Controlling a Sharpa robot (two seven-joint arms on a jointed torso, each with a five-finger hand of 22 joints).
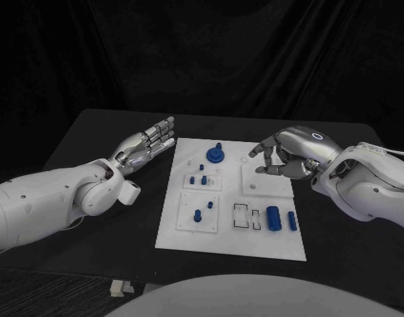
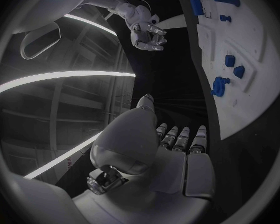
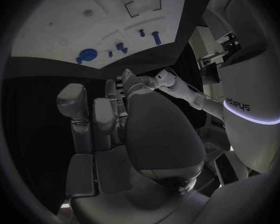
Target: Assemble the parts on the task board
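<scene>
The white task board (image 1: 230,234) lies mid-table. On it sit a round blue knobbed part (image 1: 215,154) at the far edge, small blue pegs (image 1: 198,179) and another peg (image 1: 198,214) on the left plates, and a blue cylinder (image 1: 272,218) beside a thin blue bar (image 1: 292,221) near the front right. My left hand (image 1: 147,146) hovers left of the board, fingers straight and close together, holding nothing. My right hand (image 1: 287,155) hangs over the board's far right corner with fingers half bent and nothing between them. In the left wrist view the round part (image 2: 219,86) lies beyond my fingertips (image 2: 180,137).
Black table (image 1: 97,132) surrounds the board on all sides, with bare strips left and right of it. Empty rectangular slots (image 1: 244,216) sit next to the blue cylinder. A dark curtain backs the table.
</scene>
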